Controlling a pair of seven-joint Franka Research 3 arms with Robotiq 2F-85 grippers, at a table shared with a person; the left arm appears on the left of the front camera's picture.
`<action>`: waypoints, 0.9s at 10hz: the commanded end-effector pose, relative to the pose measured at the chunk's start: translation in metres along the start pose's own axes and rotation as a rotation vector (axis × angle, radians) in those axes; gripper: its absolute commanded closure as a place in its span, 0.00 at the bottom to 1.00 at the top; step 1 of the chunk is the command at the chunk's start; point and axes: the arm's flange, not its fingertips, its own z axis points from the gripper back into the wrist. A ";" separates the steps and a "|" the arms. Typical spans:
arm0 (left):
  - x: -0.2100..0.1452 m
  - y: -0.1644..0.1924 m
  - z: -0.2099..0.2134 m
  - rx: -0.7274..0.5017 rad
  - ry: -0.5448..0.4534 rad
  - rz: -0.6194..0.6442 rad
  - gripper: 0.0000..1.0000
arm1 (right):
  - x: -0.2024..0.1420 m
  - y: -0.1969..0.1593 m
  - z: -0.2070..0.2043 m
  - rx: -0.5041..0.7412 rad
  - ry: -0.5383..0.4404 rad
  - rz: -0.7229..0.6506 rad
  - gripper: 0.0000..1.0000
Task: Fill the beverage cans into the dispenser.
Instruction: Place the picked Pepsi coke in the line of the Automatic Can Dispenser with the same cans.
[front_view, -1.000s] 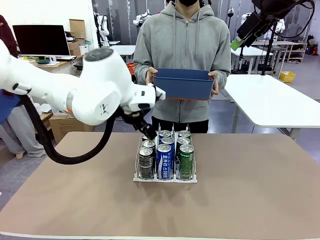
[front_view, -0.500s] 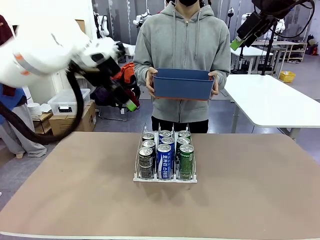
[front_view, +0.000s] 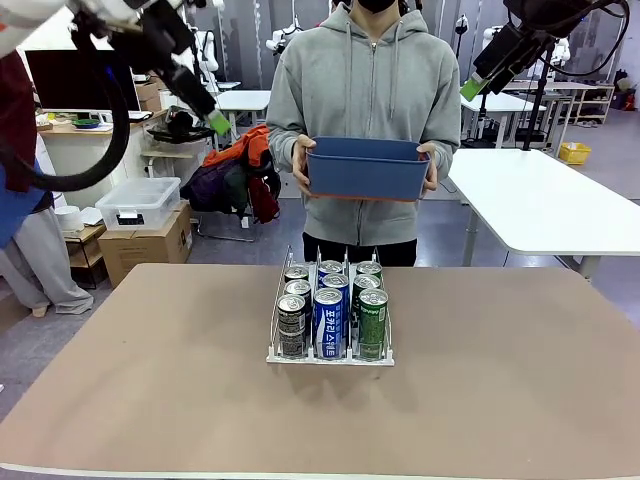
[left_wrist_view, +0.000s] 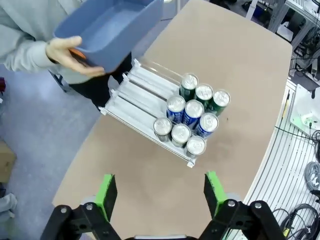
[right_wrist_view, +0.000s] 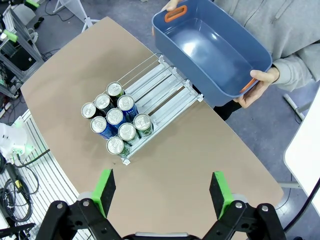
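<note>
A: Where are the cans (front_view: 330, 305) sitting?

B: They are standing upright in the dispenser (front_view: 276, 352) near the middle of the bench (front_view: 500, 380), nine of them, three to a lane. From the front, black ones are filling the left lane, blue-and-white the middle, green the right. They are crowding the end of the rack nearest the robot; in the left wrist view the cans (left_wrist_view: 192, 117) are leaving the far stretch of the dispenser (left_wrist_view: 131, 100) bare.

A: What is the left claw (front_view: 205, 112) doing?

B: It is hanging high at the upper left, well apart from the rack, its green pads spread with nothing between them. Its own camera is showing the left claw (left_wrist_view: 161, 191) wide apart above the bench edge.

A: And the right claw (front_view: 482, 72)?

B: It is hanging high at the upper right, fingers also spread and gripping nothing. Its wrist view is looking down past the right claw (right_wrist_view: 162, 192) at the cans (right_wrist_view: 116, 122) and the dispenser (right_wrist_view: 167, 92).

A: And the person?

B: The person is standing at the far side, holding a blue bin (front_view: 367, 168) in both hands above the rack's far end. In the right wrist view the bin (right_wrist_view: 210, 50) has no cans in it.
</note>
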 end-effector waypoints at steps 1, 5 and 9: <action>0.008 0.013 0.016 -0.021 -0.018 -0.031 0.07 | -0.001 0.001 0.001 0.005 0.007 -0.001 0.00; 0.015 -0.002 0.051 0.015 -0.057 -0.061 0.07 | -0.001 0.001 0.001 0.005 0.007 -0.001 0.00; 0.023 -0.005 0.056 0.037 -0.064 -0.045 0.07 | -0.001 0.001 0.001 0.005 0.007 -0.001 0.00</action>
